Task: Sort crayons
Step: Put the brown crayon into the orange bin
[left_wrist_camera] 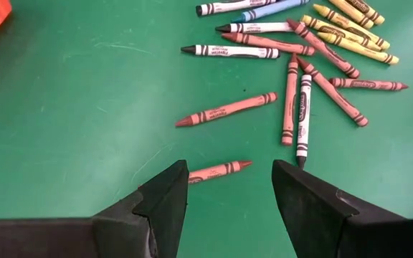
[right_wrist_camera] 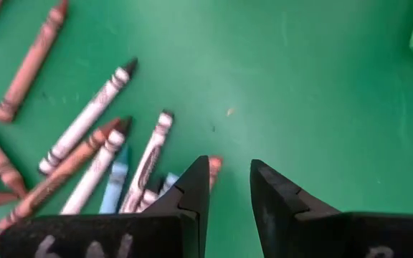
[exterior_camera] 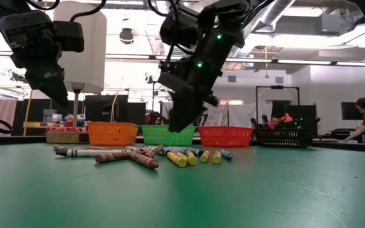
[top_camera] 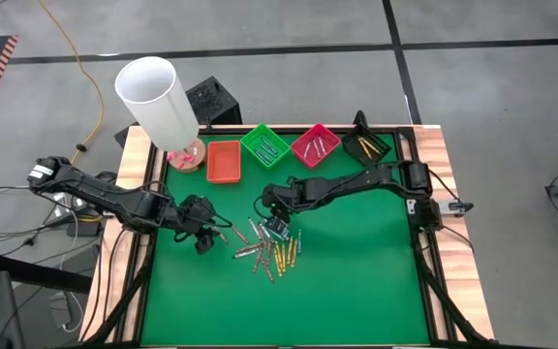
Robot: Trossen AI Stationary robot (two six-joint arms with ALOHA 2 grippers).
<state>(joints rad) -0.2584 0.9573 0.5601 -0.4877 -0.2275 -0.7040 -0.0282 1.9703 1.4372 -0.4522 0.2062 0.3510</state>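
Loose wax crayons litter the green felt tabletop; left gripper and right gripper hover open, empty; cluttered workshop behind.

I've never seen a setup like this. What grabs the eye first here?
A heap of crayons lies mid-table on the green mat, with the left gripper and the right gripper poised open at either side of it. Behind stand four small trays: orange, green, pink and black.

Yellow, brown, blue and white-wrapped crayons on a green mat; orange, green, red, black trays.
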